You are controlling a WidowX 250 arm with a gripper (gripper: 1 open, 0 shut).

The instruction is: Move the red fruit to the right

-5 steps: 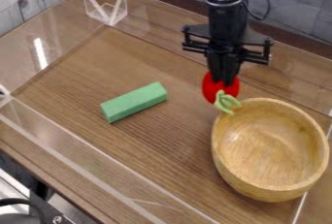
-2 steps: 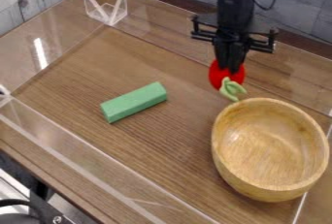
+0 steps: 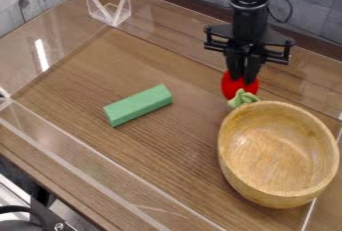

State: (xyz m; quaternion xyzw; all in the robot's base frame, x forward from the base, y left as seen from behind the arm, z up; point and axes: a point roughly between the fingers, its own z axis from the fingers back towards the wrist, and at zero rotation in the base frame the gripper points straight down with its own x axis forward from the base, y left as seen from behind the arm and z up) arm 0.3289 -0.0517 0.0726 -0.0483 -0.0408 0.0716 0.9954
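Observation:
The red fruit (image 3: 237, 85) is small and bright red, with a light green stem (image 3: 245, 99) pointing toward the wooden bowl (image 3: 278, 151). It sits low at the table surface just beyond the bowl's far rim. My gripper (image 3: 243, 78) points straight down onto it. Its dark fingers (image 3: 235, 72) clasp the top of the fruit, with red showing below and beside them. No gap between the fingers and the fruit is visible.
A flat green block (image 3: 139, 105) lies at the table's middle left. The large wooden bowl fills the front right corner. Clear acrylic walls (image 3: 54, 45) ring the wooden table, with a clear bracket (image 3: 107, 7) at the back left.
The gripper has carried the red fruit a little to the right, along the bowl's far rim. The block and the bowl have not moved.

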